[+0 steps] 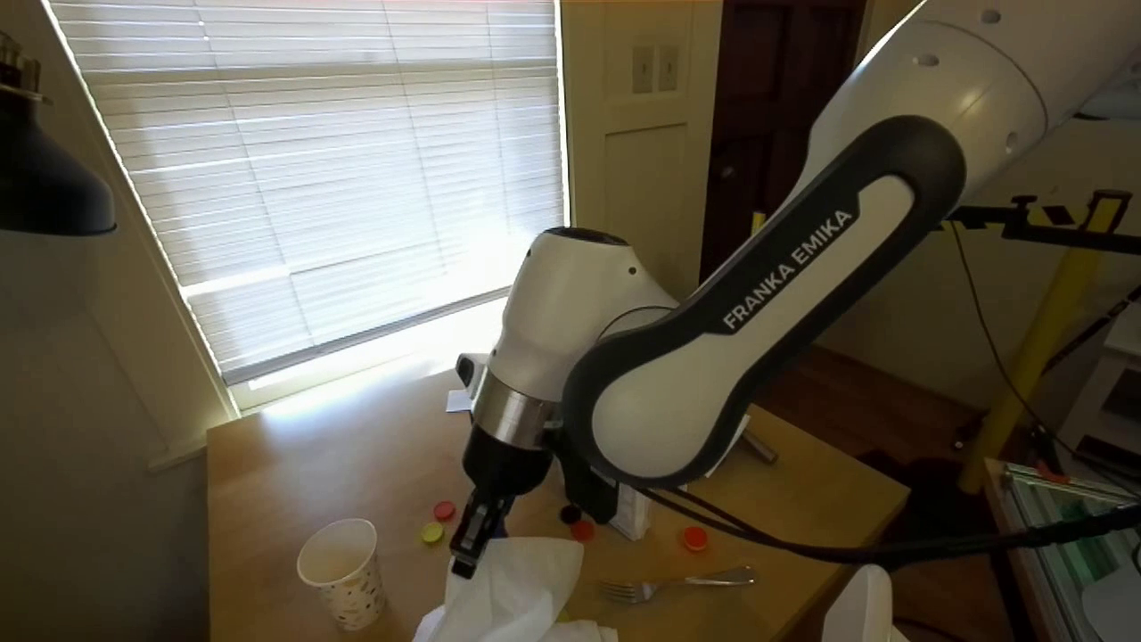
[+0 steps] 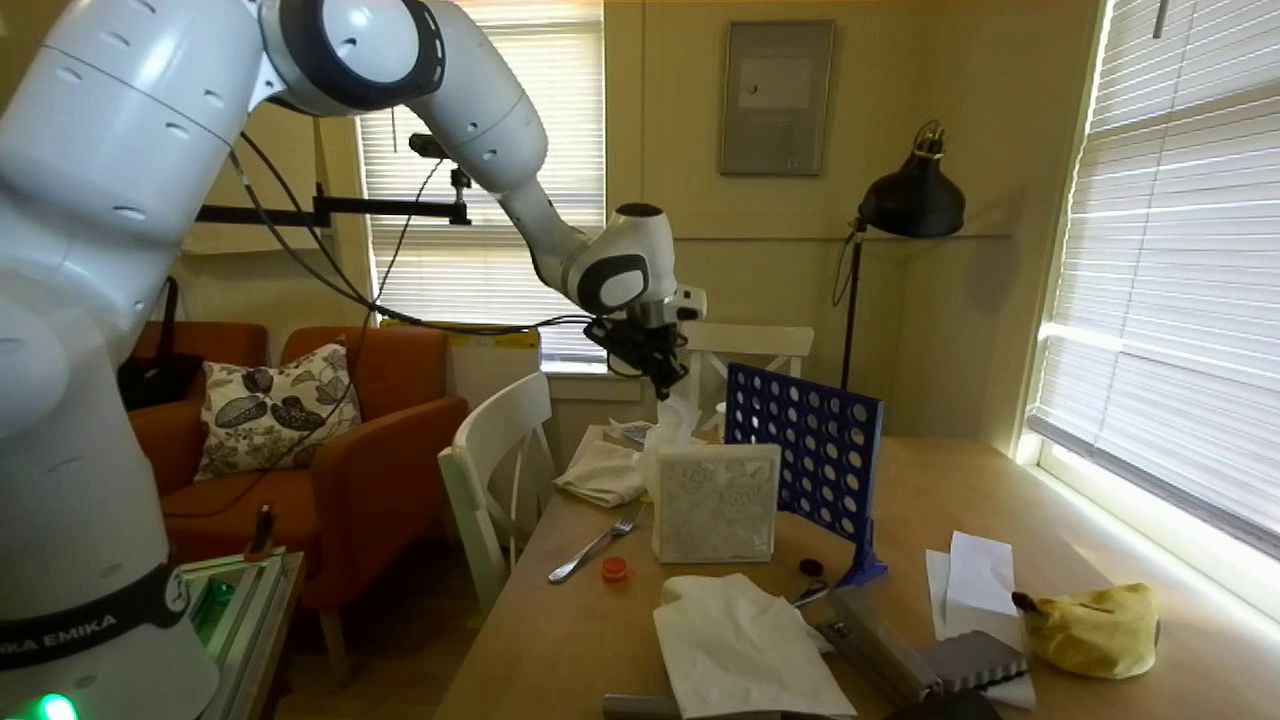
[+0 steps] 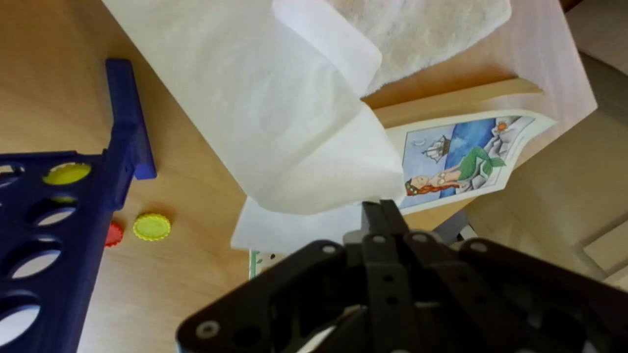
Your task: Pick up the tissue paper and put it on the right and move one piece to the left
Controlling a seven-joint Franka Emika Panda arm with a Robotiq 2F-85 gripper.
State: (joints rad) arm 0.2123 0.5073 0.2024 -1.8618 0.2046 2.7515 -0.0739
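Observation:
My gripper (image 3: 380, 203) is shut on the edge of one piece, a thin white tissue sheet (image 3: 265, 108). In an exterior view the gripper (image 1: 463, 566) points down with the sheet (image 1: 513, 584) hanging from it, lower part near the table. In an exterior view the gripper (image 2: 664, 390) is behind the white embossed square block (image 2: 717, 500), which partly hides the sheet (image 2: 672, 420). A folded white tissue (image 2: 600, 472) lies left of the block. Another wide white tissue (image 2: 745, 640) lies nearer that camera. I cannot tell which of these is the tissue paper bundle.
The blue grid frame (image 2: 800, 450) stands beside the block and shows in the wrist view (image 3: 59, 255). A paper cup (image 1: 343, 571), a fork (image 1: 677, 584), and red and yellow discs (image 3: 152, 226) are around. A mermaid picture (image 3: 456, 157) lies near the table edge. White chairs (image 2: 500, 440) stand alongside.

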